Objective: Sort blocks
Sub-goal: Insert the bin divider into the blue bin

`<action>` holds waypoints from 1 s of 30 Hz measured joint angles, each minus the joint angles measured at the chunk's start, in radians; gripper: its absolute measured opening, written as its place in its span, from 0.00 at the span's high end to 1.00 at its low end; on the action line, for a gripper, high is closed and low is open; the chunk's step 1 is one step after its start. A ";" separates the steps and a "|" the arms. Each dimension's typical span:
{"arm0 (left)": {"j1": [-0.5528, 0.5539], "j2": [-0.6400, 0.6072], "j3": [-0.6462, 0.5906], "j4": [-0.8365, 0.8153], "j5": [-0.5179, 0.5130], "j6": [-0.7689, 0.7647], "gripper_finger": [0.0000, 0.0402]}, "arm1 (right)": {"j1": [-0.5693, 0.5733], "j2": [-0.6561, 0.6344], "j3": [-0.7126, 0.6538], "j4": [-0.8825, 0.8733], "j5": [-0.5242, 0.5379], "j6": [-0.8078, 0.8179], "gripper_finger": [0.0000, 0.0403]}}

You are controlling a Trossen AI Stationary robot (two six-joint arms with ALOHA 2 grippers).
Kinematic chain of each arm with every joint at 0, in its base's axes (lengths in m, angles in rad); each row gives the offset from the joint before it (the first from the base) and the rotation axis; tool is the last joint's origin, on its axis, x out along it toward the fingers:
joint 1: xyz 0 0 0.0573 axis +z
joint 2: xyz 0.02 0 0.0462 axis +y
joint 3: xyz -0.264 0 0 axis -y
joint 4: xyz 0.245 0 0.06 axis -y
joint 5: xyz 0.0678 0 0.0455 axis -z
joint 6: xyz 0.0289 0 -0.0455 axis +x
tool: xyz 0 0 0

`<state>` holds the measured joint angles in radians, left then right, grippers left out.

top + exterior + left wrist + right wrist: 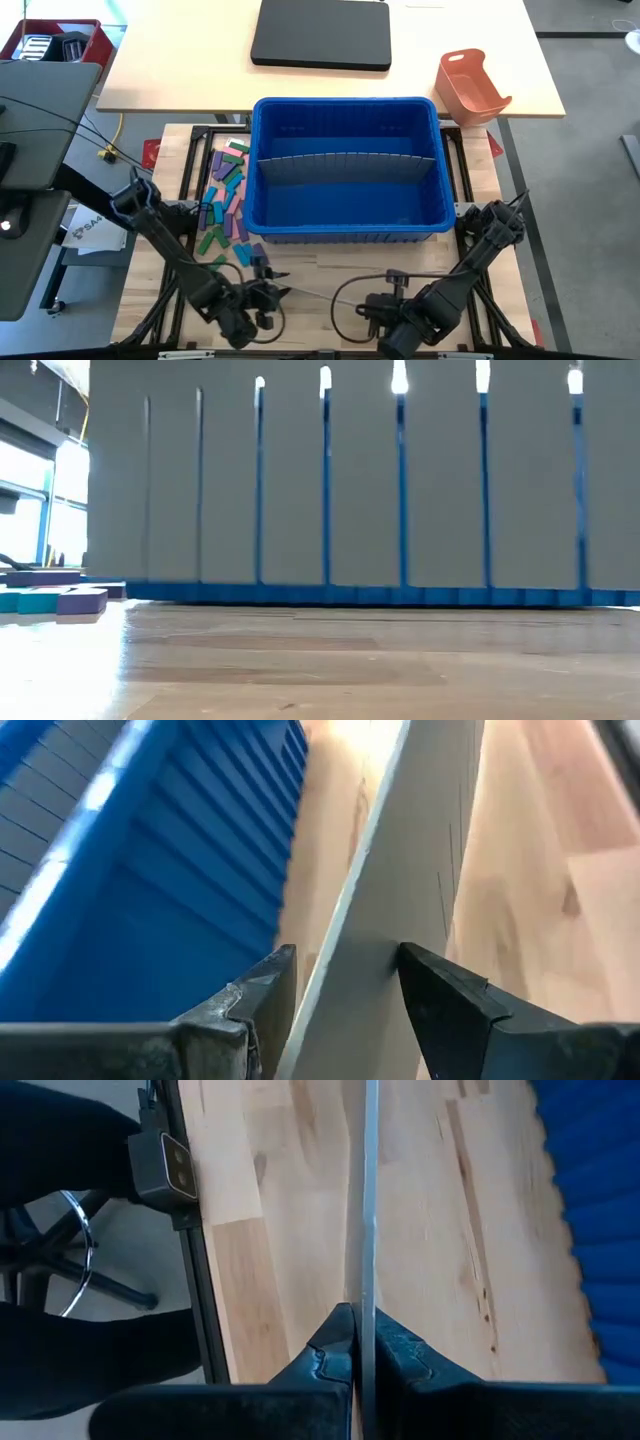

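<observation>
Over on the left, the blocks (228, 190) lie in a loose heap on the wooden table (330, 262), just beside the left wall of the blue bin (345, 232). Green, pink, purple and blue pieces are all mixed together, and a few strays sit near the bin's front corner. None of them is in the bin, and none is in a claw.

Next, the left gripper (345, 955) is raised at the near edge of the table. Its two fingers are apart, one on each side of a grey slotted sheet (450, 490), straddling it rather than pinching it.

That sheet is held up on edge in front of the bin. From table height it fills nearly the whole view, with blue showing through its slots and a couple of blocks peeking out past its left end.

In the middle, the bin holds a second grey divider (345, 168) running across it from wall to wall.

To the right, the right gripper (362, 1315) is also at the near edge, its fingers pressed together on the thin edge of the same sheet.

Far right, at the back, an orange-red tray (470, 88) sits on the pale desk, well away from everything else.
</observation>
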<state>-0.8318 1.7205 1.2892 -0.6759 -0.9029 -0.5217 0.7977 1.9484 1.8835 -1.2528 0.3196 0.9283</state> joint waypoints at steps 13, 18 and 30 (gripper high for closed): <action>-0.060 0.018 0.000 0.076 0.005 0.100 0.88 | 0.037 0.000 0.000 0.008 0.100 0.001 0.99; -0.067 0.018 0.000 0.052 0.012 0.066 0.98 | 0.038 0.000 0.000 0.010 0.151 0.009 0.95; -0.097 0.018 -0.002 -0.104 0.080 -0.101 0.99 | 0.088 0.000 0.000 -0.008 0.279 0.059 0.64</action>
<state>-0.9285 1.7382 1.2877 -0.7797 -0.8224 -0.6228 0.8861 1.9488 1.8835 -1.2613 0.5986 0.9870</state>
